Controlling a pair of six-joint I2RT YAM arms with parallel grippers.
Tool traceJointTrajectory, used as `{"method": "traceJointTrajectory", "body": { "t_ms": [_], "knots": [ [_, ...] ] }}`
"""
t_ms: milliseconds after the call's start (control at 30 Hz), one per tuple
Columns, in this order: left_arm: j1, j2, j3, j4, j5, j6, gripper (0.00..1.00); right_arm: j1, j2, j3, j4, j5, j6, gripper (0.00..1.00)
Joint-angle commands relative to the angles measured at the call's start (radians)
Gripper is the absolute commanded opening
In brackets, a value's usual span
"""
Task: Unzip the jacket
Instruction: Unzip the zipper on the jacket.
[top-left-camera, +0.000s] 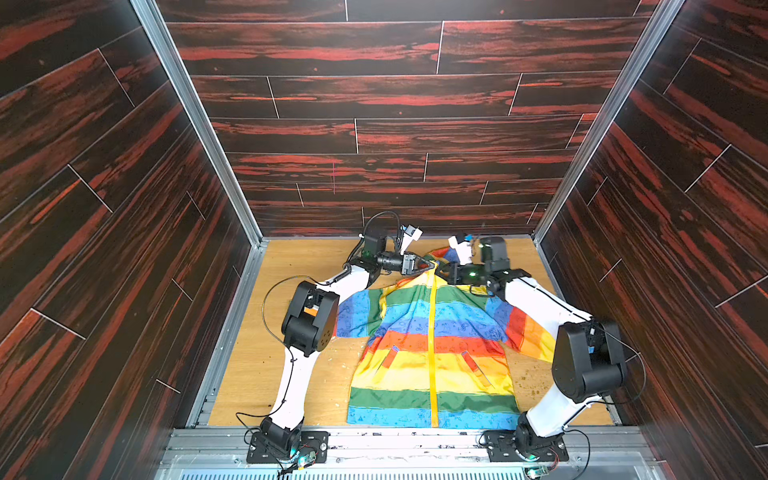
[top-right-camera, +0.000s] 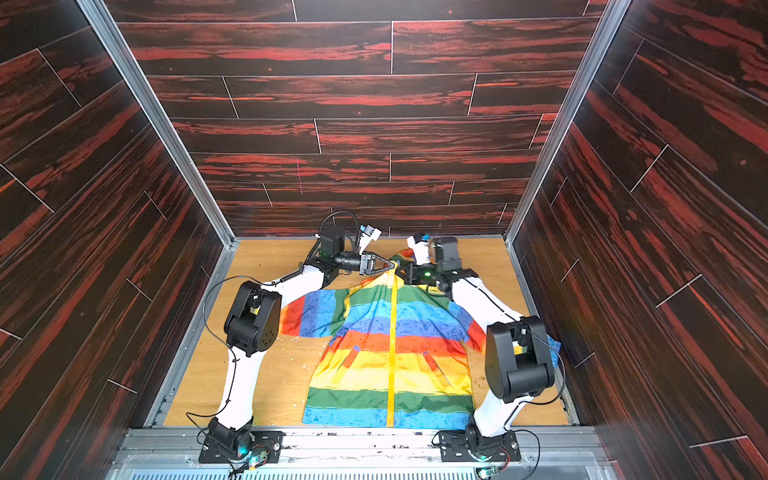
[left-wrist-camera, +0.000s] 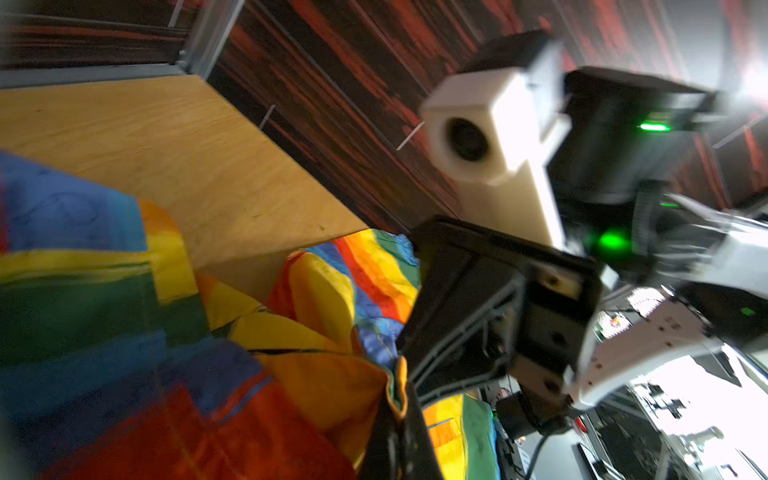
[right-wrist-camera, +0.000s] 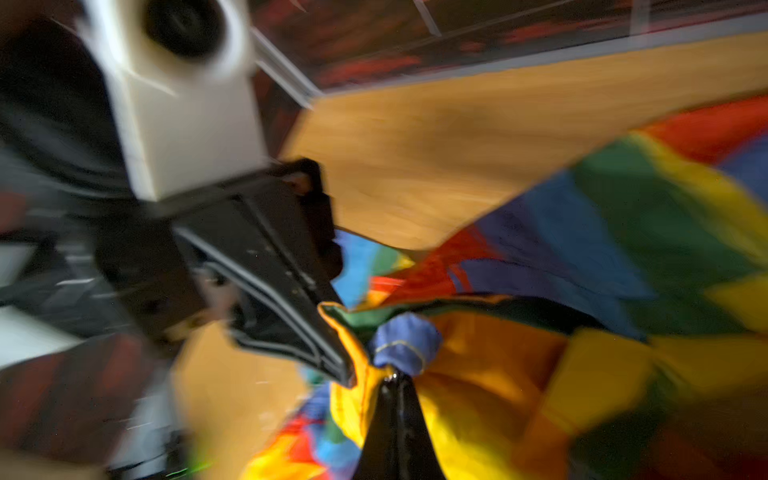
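Note:
The rainbow-striped jacket (top-left-camera: 432, 345) (top-right-camera: 390, 349) lies spread on the wooden table, its collar end held up off it, front up, hood at the far end. In both top views its yellow zipper (top-left-camera: 432, 332) (top-right-camera: 392, 332) runs closed from hem to collar. Both grippers meet at the collar, at the zipper's top. My left gripper (top-left-camera: 429, 267) (top-right-camera: 392, 268) (left-wrist-camera: 401, 386) comes in from the left, shut on the yellow-orange collar edge. Facing it tip to tip, my right gripper (top-left-camera: 441, 271) (top-right-camera: 403, 272) (right-wrist-camera: 395, 376) is shut on bunched blue and yellow collar fabric. The zipper pull is hidden.
The table (top-left-camera: 291, 374) is boxed in by dark red wood-pattern walls (top-left-camera: 374, 124) with aluminium corner posts. A metal rail (top-left-camera: 395, 440) carrying both arm bases runs along the front edge. Small crumbs (top-left-camera: 528, 378) dot the table right of the jacket.

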Motion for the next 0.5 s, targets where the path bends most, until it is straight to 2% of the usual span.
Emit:
{"method": "traceJointTrajectory", "body": {
  "t_ms": [0, 200, 467],
  "knots": [
    [-0.018, -0.071, -0.005, -0.027, -0.050, 0.036, 0.00, 0.056, -0.032, 0.028, -0.228, 0.319, -0.157, 0.00],
    [-0.016, -0.085, -0.020, -0.031, -0.076, 0.034, 0.00, 0.120, -0.061, 0.008, -0.238, 0.491, -0.235, 0.00],
    [-0.010, -0.091, -0.025, -0.008, -0.129, -0.008, 0.00, 0.177, -0.109, -0.045, -0.258, 0.530, -0.327, 0.00]
  ]
}}
